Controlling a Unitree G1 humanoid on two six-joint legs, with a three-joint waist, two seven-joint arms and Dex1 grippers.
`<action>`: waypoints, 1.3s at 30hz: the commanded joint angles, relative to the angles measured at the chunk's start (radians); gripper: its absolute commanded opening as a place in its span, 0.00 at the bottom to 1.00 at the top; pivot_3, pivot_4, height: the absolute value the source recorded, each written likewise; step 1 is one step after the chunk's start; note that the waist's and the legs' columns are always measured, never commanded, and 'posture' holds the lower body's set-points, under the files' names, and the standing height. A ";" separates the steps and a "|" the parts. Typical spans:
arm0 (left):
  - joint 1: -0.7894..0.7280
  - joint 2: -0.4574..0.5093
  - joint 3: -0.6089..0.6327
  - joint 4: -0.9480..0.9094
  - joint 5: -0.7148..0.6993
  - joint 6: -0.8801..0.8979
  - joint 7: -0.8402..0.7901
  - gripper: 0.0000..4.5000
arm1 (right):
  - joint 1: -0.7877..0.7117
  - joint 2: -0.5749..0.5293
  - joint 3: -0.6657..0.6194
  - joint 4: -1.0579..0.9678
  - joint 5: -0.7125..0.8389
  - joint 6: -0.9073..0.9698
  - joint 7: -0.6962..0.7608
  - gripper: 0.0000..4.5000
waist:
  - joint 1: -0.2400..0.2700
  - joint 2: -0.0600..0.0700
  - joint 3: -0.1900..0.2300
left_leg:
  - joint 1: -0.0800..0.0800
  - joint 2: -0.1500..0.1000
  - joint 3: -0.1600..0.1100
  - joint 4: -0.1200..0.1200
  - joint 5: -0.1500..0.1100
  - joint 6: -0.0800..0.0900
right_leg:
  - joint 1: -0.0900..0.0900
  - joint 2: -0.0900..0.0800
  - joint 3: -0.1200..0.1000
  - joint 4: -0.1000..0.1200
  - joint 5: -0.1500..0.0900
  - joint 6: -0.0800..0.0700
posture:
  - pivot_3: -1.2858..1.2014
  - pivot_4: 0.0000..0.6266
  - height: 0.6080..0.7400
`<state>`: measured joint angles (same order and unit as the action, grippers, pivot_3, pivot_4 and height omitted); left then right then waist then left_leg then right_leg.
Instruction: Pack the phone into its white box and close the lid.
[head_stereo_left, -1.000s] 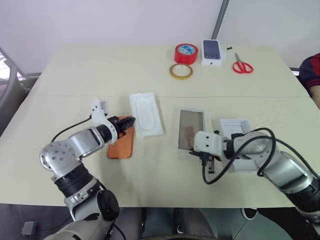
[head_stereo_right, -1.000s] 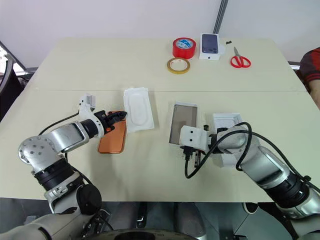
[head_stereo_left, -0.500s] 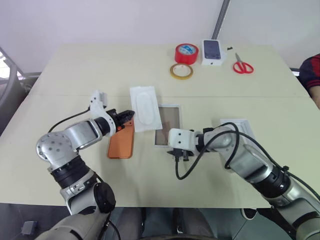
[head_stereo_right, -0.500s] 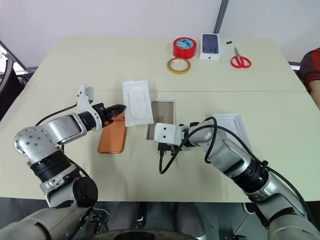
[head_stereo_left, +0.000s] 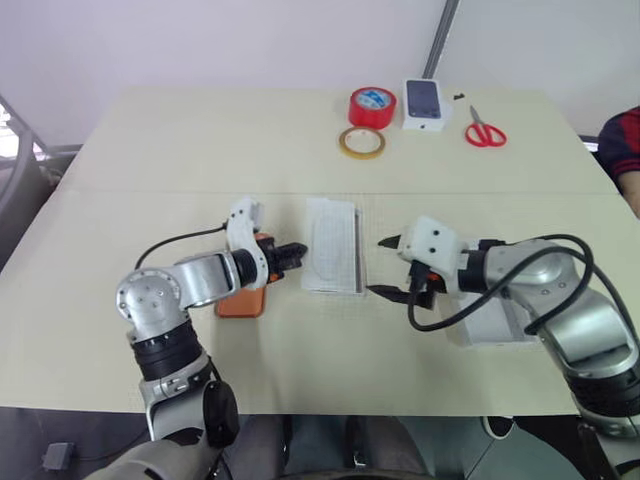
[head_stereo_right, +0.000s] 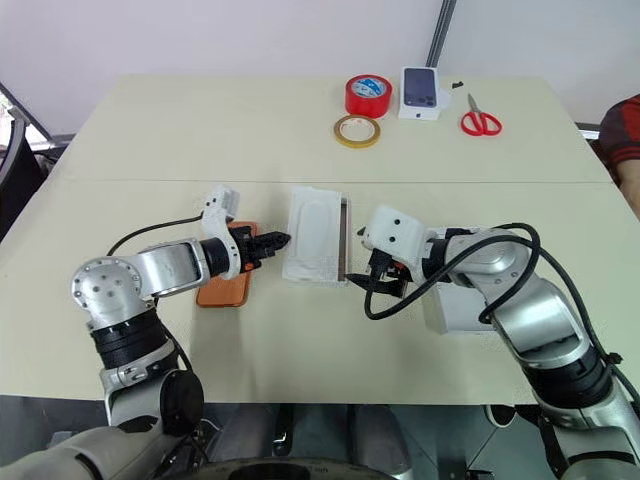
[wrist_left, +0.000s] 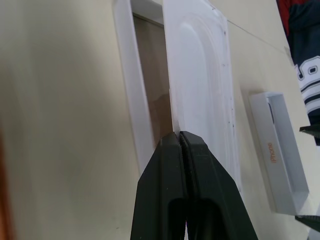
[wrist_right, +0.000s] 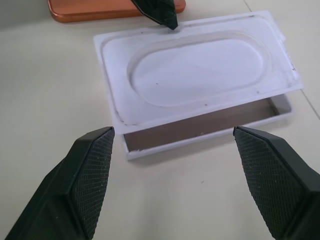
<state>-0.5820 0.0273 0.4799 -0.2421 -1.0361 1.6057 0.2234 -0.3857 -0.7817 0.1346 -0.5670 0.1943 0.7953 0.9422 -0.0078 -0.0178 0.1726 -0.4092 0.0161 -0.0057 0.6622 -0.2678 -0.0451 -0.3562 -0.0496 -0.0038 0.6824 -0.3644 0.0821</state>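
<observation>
The white box (head_stereo_right: 345, 238) lies mid-table, and a flat white insert (head_stereo_right: 314, 246) with an oval recess covers most of it. A strip of the box's brown floor (wrist_right: 200, 131) shows along one side. The orange phone (head_stereo_right: 222, 291) lies flat to the left, partly under my left arm. My left gripper (head_stereo_right: 280, 240) is shut on the insert's left edge (wrist_left: 172, 120), holding it. My right gripper (head_stereo_left: 383, 266) hangs open just right of the box, nothing between its fingers (wrist_right: 92, 170). The lid (wrist_left: 280, 150) rests open side up further right, partly behind my right arm.
At the far edge are a red tape roll (head_stereo_left: 372, 106), a tan tape ring (head_stereo_left: 361, 142), a small white carton with a phone picture (head_stereo_left: 424, 104) and red scissors (head_stereo_left: 485, 131). A person's sleeve (head_stereo_left: 622, 145) shows at the right edge.
The box has slid left and now lies under the insert. My right gripper opened, let go and drew back upward. My left gripper moved right, carrying the insert over the box.
</observation>
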 joint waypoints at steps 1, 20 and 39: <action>-0.018 -0.017 -0.006 -0.003 0.000 0.009 0.008 0.00 | 0.026 -0.018 -0.033 -0.052 0.014 -0.008 -0.027 0.88 | -0.001 0.000 0.000 | 0.000 0.000 0.000 0.000 0.000 0.000 | 0.000 0.000 0.000 0.000 0.000 0.000 | 0.52 0.24 1.00; -0.098 0.007 0.095 0.004 -0.039 -0.008 -0.015 0.83 | -0.034 0.028 -0.019 0.025 0.021 0.009 -0.150 0.61 | -0.003 0.000 0.000 | 0.000 0.000 0.000 0.000 0.000 0.000 | 0.000 0.000 0.000 0.000 0.000 0.000 | 0.52 0.24 1.00; 0.349 0.717 -0.372 -0.113 0.365 -0.799 -0.948 0.83 | -0.361 0.409 0.314 0.583 -0.302 -0.138 -0.447 0.02 | -0.008 0.001 0.001 | 0.000 0.000 0.001 -0.006 0.002 -0.003 | -0.004 0.000 0.001 0.000 0.000 -0.001 | 0.52 0.24 1.00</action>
<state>-0.2360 0.7317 0.0938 -0.3344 -0.6704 0.8397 -0.6801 -0.7177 -0.3869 0.4427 -0.0130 -0.0772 0.6955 0.5128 -0.0157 -0.0164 0.1733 -0.4087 0.0162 -0.0045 0.6555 -0.2660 -0.0476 -0.3601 -0.0500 -0.0029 0.6819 -0.3647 0.0813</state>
